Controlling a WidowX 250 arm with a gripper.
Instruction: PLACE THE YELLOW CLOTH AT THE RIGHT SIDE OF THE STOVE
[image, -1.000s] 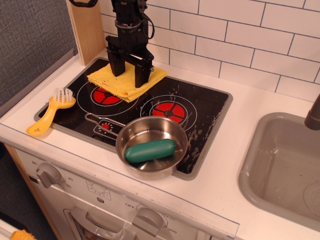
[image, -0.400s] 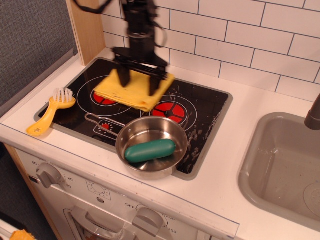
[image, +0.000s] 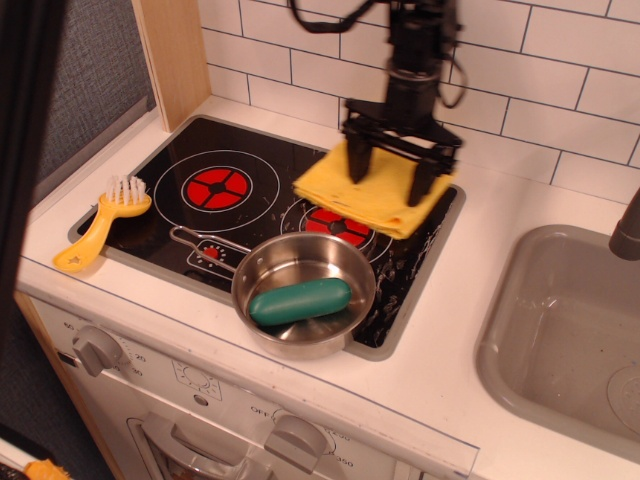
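The gripper hangs above the back right part of the stove, its two black fingers spread open on the yellow cloth. The cloth lies on the glass over the far edge of the stove's right burner, its right corner reaching toward the stove's grey rim. At the stove's front right sits a steel pan holding a green oblong object. On the stove's left edge lies a yellow-handled brush. The grey sink is well apart, right of the stove.
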